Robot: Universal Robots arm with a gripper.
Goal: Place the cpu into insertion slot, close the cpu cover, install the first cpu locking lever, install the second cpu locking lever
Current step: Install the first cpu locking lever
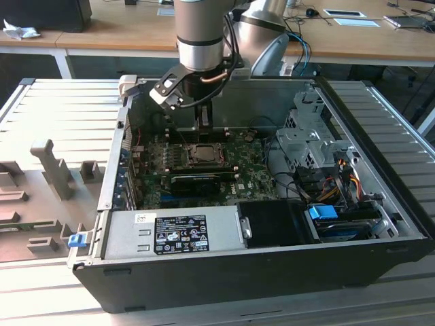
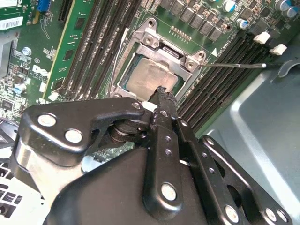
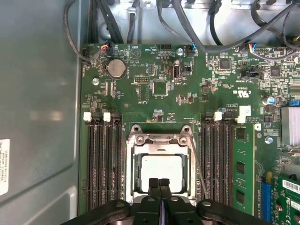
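Note:
The cpu (image 3: 161, 169) lies flat in the insertion slot (image 1: 202, 154) on the green motherboard (image 3: 154, 98), its silvery face (image 2: 146, 77) showing through the window of the cpu cover (image 3: 159, 139). The cover (image 2: 171, 50) is down over it. A thin locking lever (image 2: 234, 65) sticks out sideways from the socket, raised off the board. My gripper (image 3: 159, 183) hangs just above the socket's edge with its black fingers (image 2: 164, 101) pressed together and nothing between them. In the exterior view the gripper (image 1: 204, 125) stands inside the open computer case, right over the socket.
Black memory slots (image 3: 101, 159) flank the socket on both sides. A long black card (image 1: 197, 180) lies in front of it. The power supply (image 1: 177, 231), a metal drive cage (image 1: 306, 136) and bundled cables (image 1: 340, 180) take up the case's other parts.

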